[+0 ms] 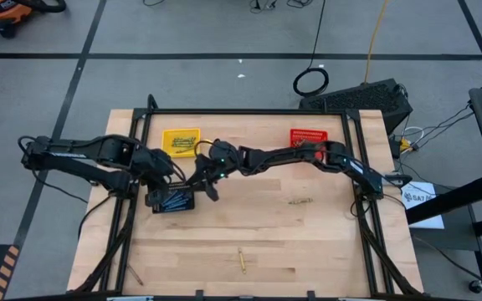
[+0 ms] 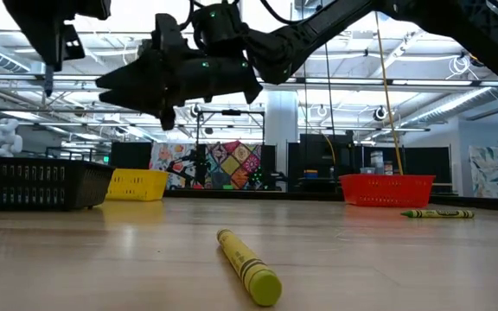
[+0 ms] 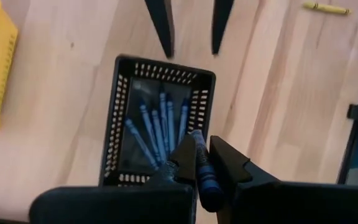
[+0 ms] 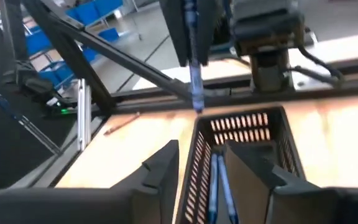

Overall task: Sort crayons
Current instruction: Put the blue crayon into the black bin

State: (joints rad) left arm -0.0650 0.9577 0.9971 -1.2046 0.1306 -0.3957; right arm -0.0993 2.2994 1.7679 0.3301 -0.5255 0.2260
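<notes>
The left gripper (image 3: 202, 163) hangs directly above the black basket (image 3: 118, 112), clamped on a blue crayon (image 3: 205, 171) that points down toward the basket's opening. Several blue crayons (image 3: 157, 127) already lie inside the black basket. The right gripper (image 4: 201, 163) hovers just beside the black basket on its right, fingers apart and holding nothing.

Risk: the held crayon sits near the basket's rim rather than over its centre. In my judgement, a release here may let the crayon strike the mesh wall and tip out onto the table (image 1: 308, 242). The two grippers are also close together above the black basket, so a sideways move by either arm could cause contact.

The left wrist view shows the basket's contents and the clamp on the crayon. The high view alone shows the full layout: the yellow basket (image 1: 181, 140) just behind the black basket, the red basket (image 1: 309, 137) well to its right, and a loose yellow crayon (image 1: 242, 261) well in front. The low view adds a green crayon (image 2: 437, 213) lying near the red basket.
</notes>
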